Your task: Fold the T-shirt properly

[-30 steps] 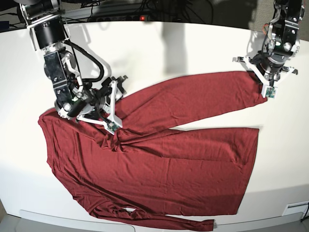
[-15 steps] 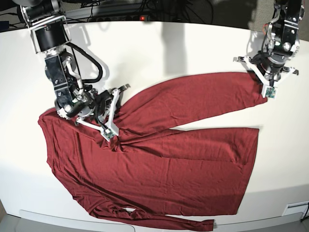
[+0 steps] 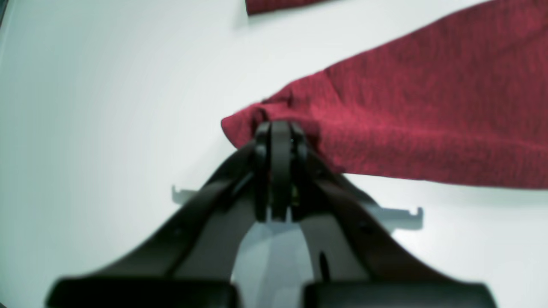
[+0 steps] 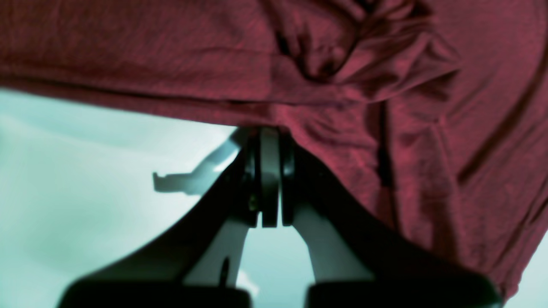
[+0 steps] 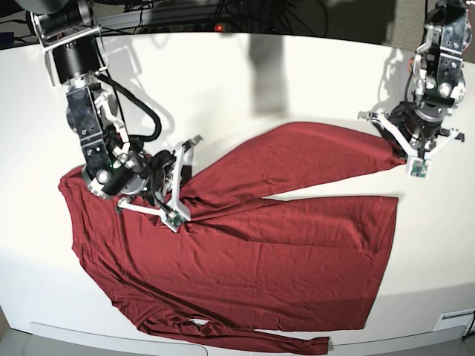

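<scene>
The T-shirt (image 5: pixel 245 252) lies spread on the table (image 5: pixel 297 74), the left gripper (image 3: pixel 280 132) closed on its sleeve end, the right gripper (image 4: pixel 269 137) closed above the bunched armpit; thin soft cloth probably sags, so pinch hems

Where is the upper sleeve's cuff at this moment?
In the base view the cuff lies at the table's far right, pinched in the left gripper, above the T-shirt's hem corner.

— What do I have besides the job itself?

— A white table (image 5: pixel 245 81) fills my base view. Behind its far edge I see a tangle of dark cables (image 5: pixel 245 15) and a small red light (image 5: pixel 218 28).
</scene>
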Motion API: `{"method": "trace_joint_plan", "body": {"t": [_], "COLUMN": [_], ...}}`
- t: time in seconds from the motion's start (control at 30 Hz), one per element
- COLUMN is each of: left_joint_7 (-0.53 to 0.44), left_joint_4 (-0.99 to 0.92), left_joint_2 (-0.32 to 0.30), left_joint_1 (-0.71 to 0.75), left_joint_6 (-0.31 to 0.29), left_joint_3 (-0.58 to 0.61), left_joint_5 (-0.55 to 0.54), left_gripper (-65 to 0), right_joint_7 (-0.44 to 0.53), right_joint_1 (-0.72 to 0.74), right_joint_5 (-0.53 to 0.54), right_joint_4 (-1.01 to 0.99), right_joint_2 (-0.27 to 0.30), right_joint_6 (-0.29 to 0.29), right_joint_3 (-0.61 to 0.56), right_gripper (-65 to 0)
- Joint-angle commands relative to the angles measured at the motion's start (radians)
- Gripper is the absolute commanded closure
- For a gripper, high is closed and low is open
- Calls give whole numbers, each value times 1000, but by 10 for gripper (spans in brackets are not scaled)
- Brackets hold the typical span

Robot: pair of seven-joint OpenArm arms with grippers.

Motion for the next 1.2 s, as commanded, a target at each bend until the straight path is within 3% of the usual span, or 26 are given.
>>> {"method": "trace_joint_plan", "body": {"t": [0.0, 0.63, 0.87, 0.97, 1.0, 1.17], "left_joint_7": [-21, -15, 8, 8, 8, 8], "left_joint_4": [20, 20, 20, 20, 20, 20], "left_joint_2": [-12, -64, -64, -64, -64, -61], "left_joint_1": [-22, -247, -254, -254, -254, -254], "left_joint_6": [3, 5, 5, 5, 5, 2], "left_joint_3": [-7, -7, -7, -7, -7, -6], "left_joint_5": [8, -39, -38, -43, -51, -79], "left_gripper": [0, 0, 0, 0, 0, 0], "right_joint_7": [12, -7, -103, -99, -76, -13], "right_joint_1": [36, 191, 189, 184, 183, 187], "right_joint_5": [6, 48, 55, 47, 47, 47], "right_joint_4": [18, 17, 16, -7, -30, -171], "right_joint_2": [8, 8, 8, 8, 8, 5], "right_joint_6": [-6, -43, -43, -42, -42, -42], "right_joint_3": [8, 20, 28, 28, 27, 27], "right_gripper": [0, 0, 0, -225, -270, -287]}}
